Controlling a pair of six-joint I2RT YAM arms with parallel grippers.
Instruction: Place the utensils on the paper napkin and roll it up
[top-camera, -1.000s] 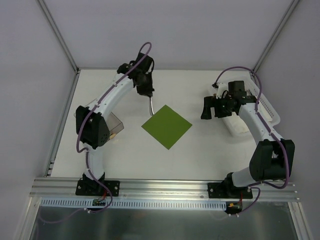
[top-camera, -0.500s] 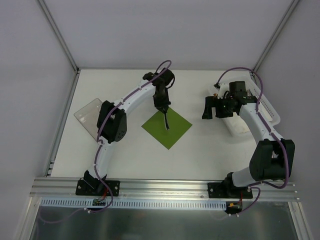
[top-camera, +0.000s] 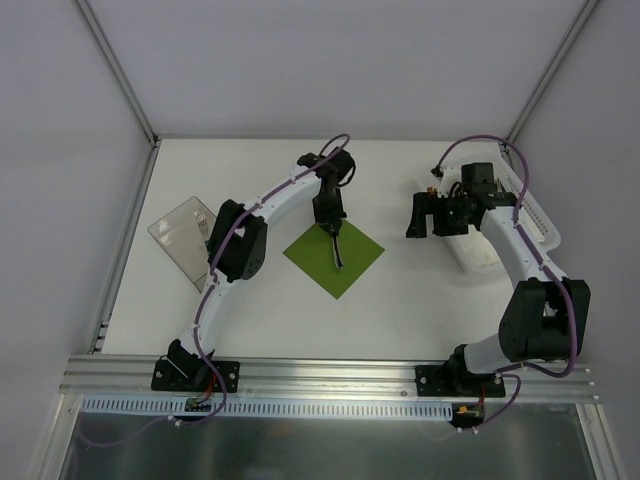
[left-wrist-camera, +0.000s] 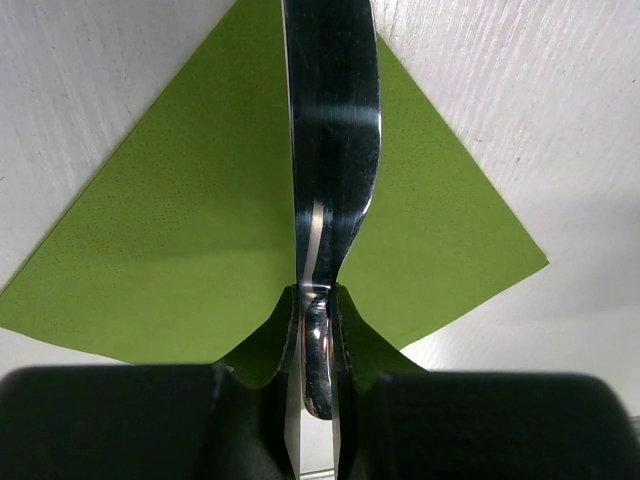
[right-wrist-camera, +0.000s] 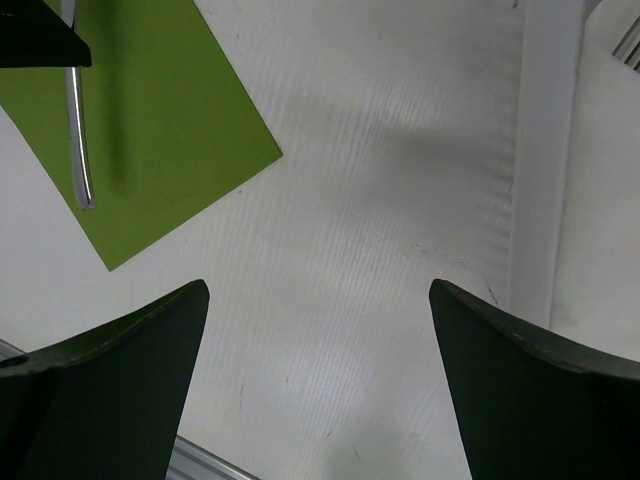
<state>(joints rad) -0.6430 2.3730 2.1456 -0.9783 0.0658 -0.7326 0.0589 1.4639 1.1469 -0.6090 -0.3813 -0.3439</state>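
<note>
The paper napkin (top-camera: 355, 257) lies flat as an olive-green square, set like a diamond, in the middle of the table. My left gripper (top-camera: 328, 222) hangs over its far corner, shut on the handle of a slim silvery utensil (top-camera: 336, 250). In the left wrist view the utensil (left-wrist-camera: 333, 130) runs out from the left gripper (left-wrist-camera: 316, 300) across the napkin (left-wrist-camera: 180, 250). Its shadow falls beside it, so it hangs just above the paper. My right gripper (top-camera: 425, 226) stands open and empty to the right of the napkin. From the right wrist, the right gripper (right-wrist-camera: 318, 300) is over bare table.
A clear plastic container (top-camera: 183, 237) lies at the left with more cutlery (top-camera: 200, 215) in it. A white tray (top-camera: 482, 250) stands at the right behind my right arm. Its rim (right-wrist-camera: 590, 200) shows in the right wrist view. An aluminium rail (top-camera: 330, 375) runs along the near edge.
My left arm has swung right from beside the napkin's far corner to over it, carrying the utensil. The clear container is now uncovered. The right arm has not moved.
</note>
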